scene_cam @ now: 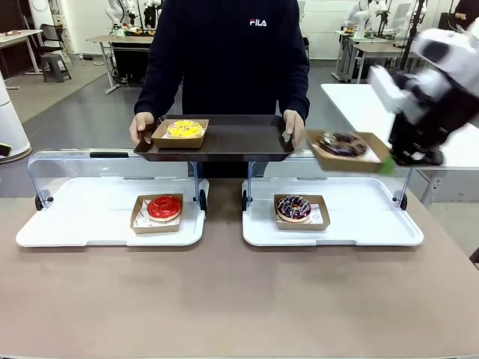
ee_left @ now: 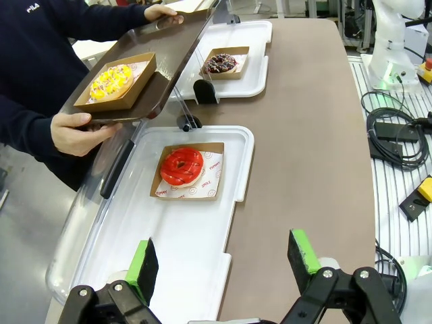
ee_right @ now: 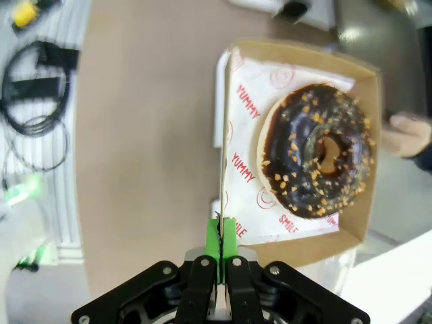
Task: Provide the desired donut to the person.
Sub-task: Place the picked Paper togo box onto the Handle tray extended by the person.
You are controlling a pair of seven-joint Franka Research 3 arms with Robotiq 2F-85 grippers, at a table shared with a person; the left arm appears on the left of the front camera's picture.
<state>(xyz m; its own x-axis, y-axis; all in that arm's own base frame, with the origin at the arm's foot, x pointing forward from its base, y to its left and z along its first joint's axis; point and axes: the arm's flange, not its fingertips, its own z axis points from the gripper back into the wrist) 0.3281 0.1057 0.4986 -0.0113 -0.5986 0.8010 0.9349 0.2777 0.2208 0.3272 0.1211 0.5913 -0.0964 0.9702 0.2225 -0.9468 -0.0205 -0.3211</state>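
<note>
We have the chocolate donut with nut crumbs lifted clear of the table, sitting in its cardboard tray, and our right gripper is clamped on one side wall of that tray, pads pressed together with the card between them. In the front view the tray hangs in the air just beside the person's hand, at the right end of the dark serving tray they hold out over the clear covers. That serving tray already carries a yellow donut in its own box near the other end.

We judge the pick-up done and the carry nearly done; what is left is to bring the box over the bare part of the serving tray, set it down flat and let go. The box looks slightly tilted, so we should level it before release.

Our left gripper hangs with its jaws wide apart and nothing between them, above the left white tray, where a red donut rests. A sprinkled chocolate donut lies on the right white tray
</note>
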